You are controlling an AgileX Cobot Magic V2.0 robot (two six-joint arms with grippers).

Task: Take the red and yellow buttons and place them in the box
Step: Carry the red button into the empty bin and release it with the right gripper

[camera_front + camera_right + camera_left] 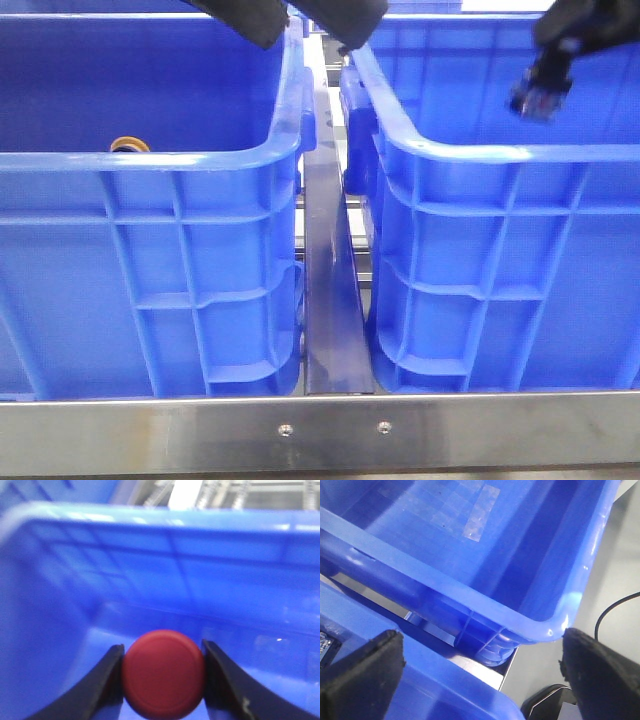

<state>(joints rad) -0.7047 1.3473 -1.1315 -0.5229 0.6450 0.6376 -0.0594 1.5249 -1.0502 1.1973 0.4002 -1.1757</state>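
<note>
We hold the red button [163, 674] pinched in our right gripper [163, 680] over the right box [500, 155], ready to drop; our left gripper [480, 675] hangs wide open and empty.

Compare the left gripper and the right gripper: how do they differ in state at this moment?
The right gripper is shut on the red button, whose cap sits between its fingers; the left gripper is open, its fingers wide apart, holding nothing. The right gripper looks into a blue bin; the left gripper looks onto the gap between two bins. Both have dark fingers.
</note>
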